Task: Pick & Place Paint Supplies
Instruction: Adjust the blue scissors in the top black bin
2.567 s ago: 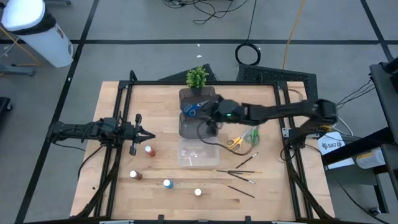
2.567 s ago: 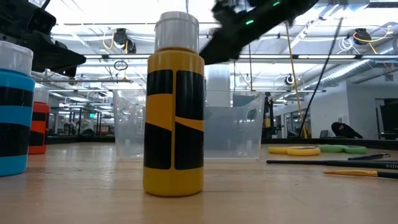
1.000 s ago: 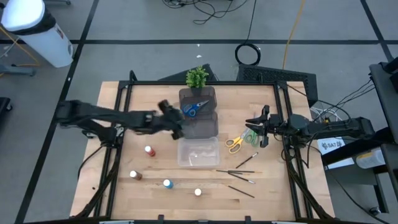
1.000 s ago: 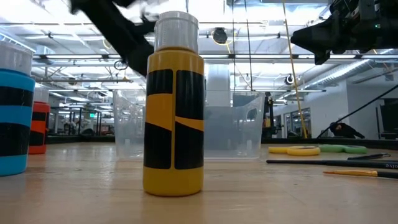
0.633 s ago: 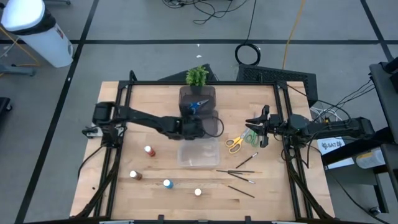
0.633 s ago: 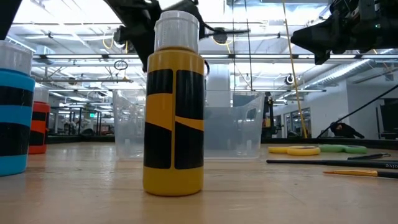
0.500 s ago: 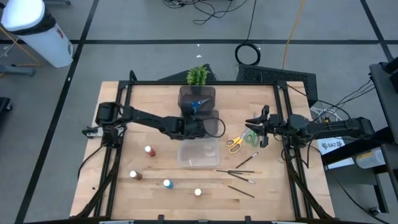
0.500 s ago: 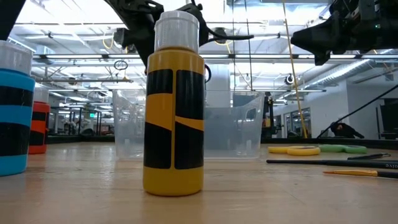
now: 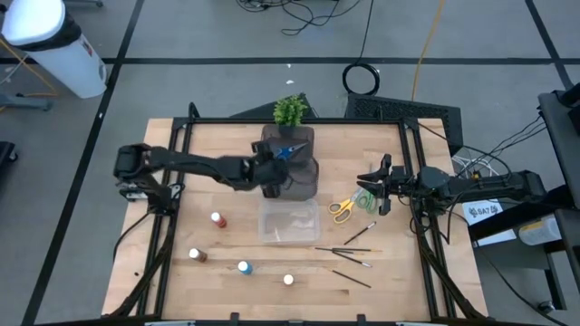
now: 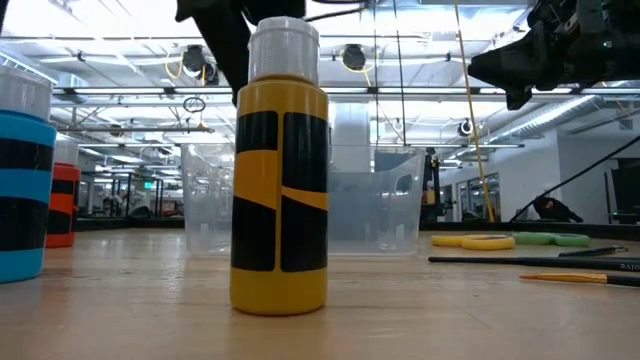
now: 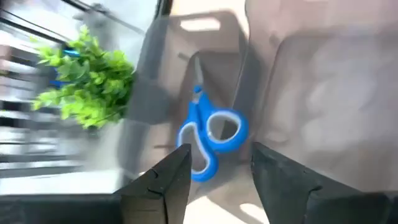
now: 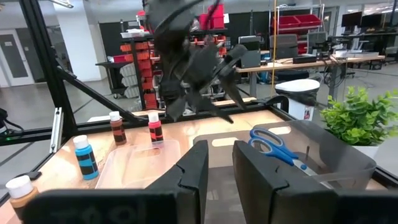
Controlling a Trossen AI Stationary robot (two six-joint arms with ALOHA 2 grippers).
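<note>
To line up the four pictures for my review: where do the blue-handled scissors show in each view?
High view: blue-handled scissors lie in the dark bin, just below the potted plant.
Low view: not in it.
Left wrist view: centre, in the bin, beside the plant.
Right wrist view: right of centre, in the bin.
Shared landmark: the plant.

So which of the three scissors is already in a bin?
The blue-handled scissors, lying inside the dark bin next to the potted plant. The yellow pair and green pair lie on the table.
</note>
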